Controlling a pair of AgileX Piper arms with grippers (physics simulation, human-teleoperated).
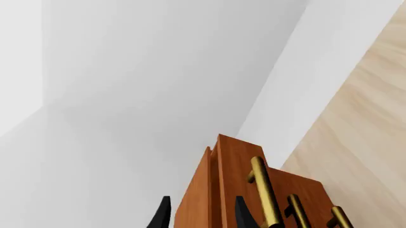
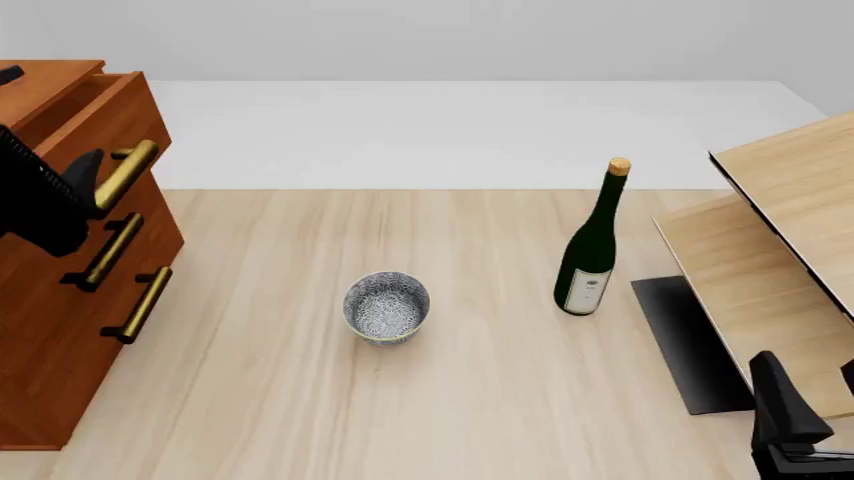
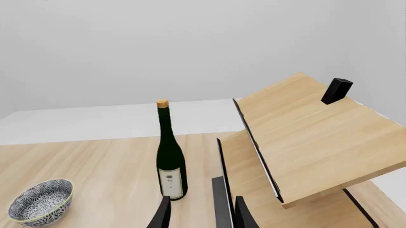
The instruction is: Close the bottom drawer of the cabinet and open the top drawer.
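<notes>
Front view: top drawer (image 2: 100, 110) of the cabinet (image 2: 54, 330) sits at 9–10 o'clock of the table (image 2: 467, 380), pulled out a little past the case, with the left gripper (image 2: 83, 172) right at its brass handle (image 2: 127, 172). Bottom drawer (image 2: 114, 330) looks flush with the middle drawer (image 2: 100, 265), so I'd judge the close step done and the top-drawer pull in hand. To do it well: keep the pull straight along the drawer's travel, no sideways load on the bar, fingers centred on it. Left wrist view shows two dark fingertips (image 1: 244, 213) spread, one on each side of the drawer front's edge, the handle beside one tip; can't tell whether they actually clamp anything. Drawers are reddish-brown wood, each with a brass bar. Outward: bowl (image 2: 387, 308) near table centre, wine bottle (image 2: 591, 245) upright at 2 o'clock of it, slanted pale boards (image 2: 787, 200) at 3 o'clock. Right gripper (image 2: 814, 400) idles at 4–5 o'clock, fingers apart, holding nothing.
</notes>
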